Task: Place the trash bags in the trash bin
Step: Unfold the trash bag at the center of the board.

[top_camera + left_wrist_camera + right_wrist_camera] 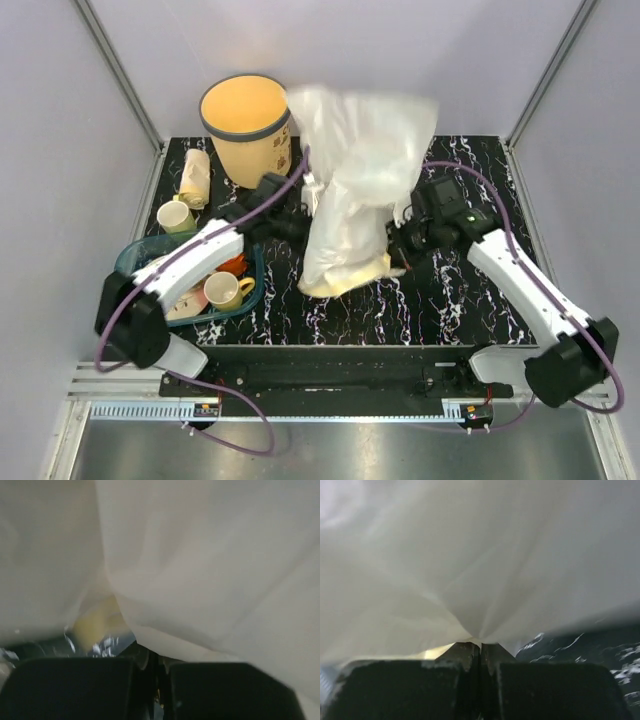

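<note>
Trash bags (355, 190): one wide sheet of thin, whitish, translucent film, crinkled and billowed, held up over the middle of the table (450, 300) and reaching toward 12 o'clock.
Tint: a faint yellow shows at its lower end, toward 6 o'clock, which hangs above the black marbled top.
Upper edge: blurred; it comes close to the bin's 3 o'clock side, and whether they touch cannot be told.
Trash bin (255, 158): round cream-yellow bucket with a dark rim band and small dark print, upright at 11 o'clock on the table, its mouth uncovered.
Left gripper (155, 665): clenched, with a fold of the film caught between its fingers, at the bag's 9 o'clock side.
Right gripper (480, 652): clamped tight on a gathered point of the film, from which creases fan out, at the bag's 4 o'clock side.
Teal tray (255, 300): at 8 o'clock, holding a cream mug (225, 290).
Green cup (175, 215): just beyond the tray, toward 9 o'clock.
</note>
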Robot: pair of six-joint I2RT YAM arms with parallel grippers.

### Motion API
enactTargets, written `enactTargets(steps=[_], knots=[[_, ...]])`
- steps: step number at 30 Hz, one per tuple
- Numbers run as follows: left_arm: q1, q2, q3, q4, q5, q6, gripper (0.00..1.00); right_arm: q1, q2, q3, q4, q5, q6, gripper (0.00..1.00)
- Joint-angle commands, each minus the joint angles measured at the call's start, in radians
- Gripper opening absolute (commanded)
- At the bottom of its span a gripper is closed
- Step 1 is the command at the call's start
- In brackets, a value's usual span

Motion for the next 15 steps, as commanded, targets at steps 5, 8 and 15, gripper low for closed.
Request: enactTargets(steps=[5,8,15], knots=[[0.167,0.099,0.849,0.275,0.161,-0.225,0.0,0.02,0.116,0.975,-0.1,0.054,0.005,0.0],[0.193,0.106,0.941,0.375,0.003,-0.267,0.0,0.02,0.114,1.045,0.112,0.217,0.042,0.0],[-0.06,0.07,0.406,-0.331,-0.246,0.268,0.0,0.02,-0.034,0.228,0.115,0.234,-0.074,0.0]])
